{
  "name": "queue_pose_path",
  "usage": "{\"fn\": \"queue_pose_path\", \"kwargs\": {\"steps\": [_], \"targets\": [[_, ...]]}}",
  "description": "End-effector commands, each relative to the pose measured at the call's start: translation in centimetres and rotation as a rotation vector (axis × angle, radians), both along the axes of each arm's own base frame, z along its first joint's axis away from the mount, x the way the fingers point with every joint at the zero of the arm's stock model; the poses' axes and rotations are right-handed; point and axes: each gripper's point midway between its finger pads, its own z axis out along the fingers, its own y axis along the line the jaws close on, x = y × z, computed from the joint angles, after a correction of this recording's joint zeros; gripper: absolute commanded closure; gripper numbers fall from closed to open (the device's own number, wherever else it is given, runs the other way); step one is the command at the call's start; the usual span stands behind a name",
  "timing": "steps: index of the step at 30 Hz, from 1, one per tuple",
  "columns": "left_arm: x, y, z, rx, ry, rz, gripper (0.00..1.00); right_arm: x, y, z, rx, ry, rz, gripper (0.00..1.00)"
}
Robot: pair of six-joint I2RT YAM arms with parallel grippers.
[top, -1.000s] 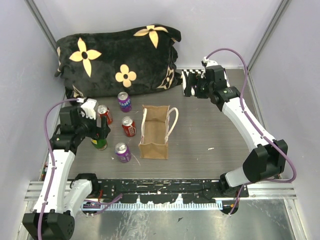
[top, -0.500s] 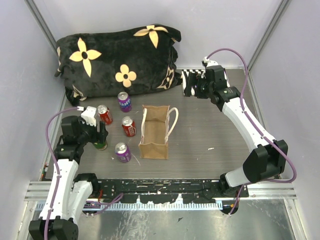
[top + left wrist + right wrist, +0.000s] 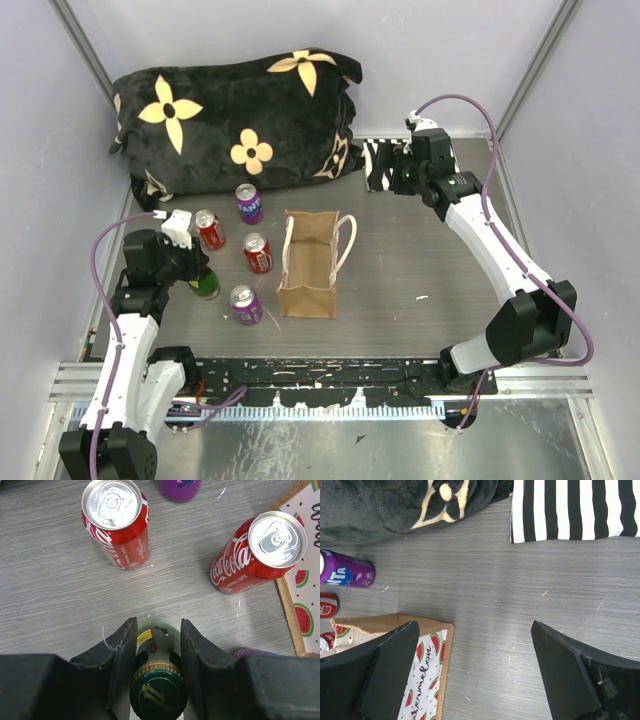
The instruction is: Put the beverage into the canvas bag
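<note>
While Coca-Cola cans stand, canvas bag reads "watermelon"

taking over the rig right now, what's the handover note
Left gripper: fingers either side of the green bottle neck; firm grip not confirmed. The bottle stands on the table, left of the canvas bag.
Right gripper: open, empty, near the striped cloth.
Bag: upright, open, nothing seen inside.
Left to do: grip, lift, lower the bottle into the bag.
</note>
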Motion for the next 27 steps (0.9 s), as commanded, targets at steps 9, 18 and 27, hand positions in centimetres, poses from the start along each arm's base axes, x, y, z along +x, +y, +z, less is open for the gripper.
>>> {"fn": "queue_pose_path", "kwargs": {"steps": [9, 18, 27], "targets": [[-0.1, -1.0, 2.9, -0.058, -0.028, -0.026, 1.0, 1.1, 0.8, 2.8, 0.047, -0.063, 0.0, 0.0], [0.5, -1.7, 8.2, -0.099, -0.108, -0.038, 1.0, 1.0, 1.0, 2.3, 0.066, -0.058, 0.001, 0.0], [1.3, -2.9, 12.6, -0.171, -0.149, -0.057, 1.0, 0.7, 0.9, 2.1, 0.069, -0.055, 0.0, 0.0]]}}
